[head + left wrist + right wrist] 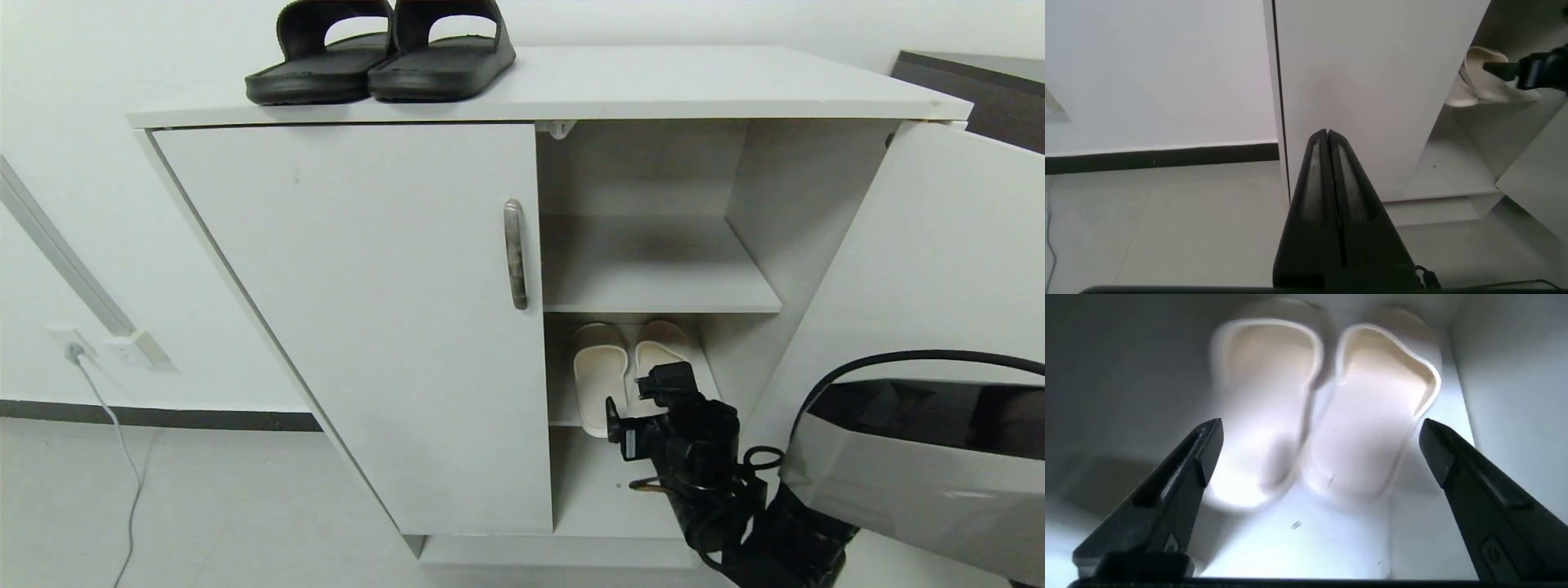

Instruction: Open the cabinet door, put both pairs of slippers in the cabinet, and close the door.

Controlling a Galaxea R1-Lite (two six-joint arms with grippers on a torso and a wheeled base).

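White cabinet (694,82), right door (922,261) swung open, cream slippers (600,371) set side by side at lower shelf's front edge, black slippers (441,73) placed at cabinet top's left front corner, right gripper (1320,429) spread wide before cream pair, left gripper (1327,139) closed empty.

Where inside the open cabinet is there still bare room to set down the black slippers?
The upper shelf, bordered by the closed left door and the right wall, is bare. The bottom shelf looks bare too, partly hidden by the arm. The middle shelf is crowded: white slippers fill it, the open right end effector before them.
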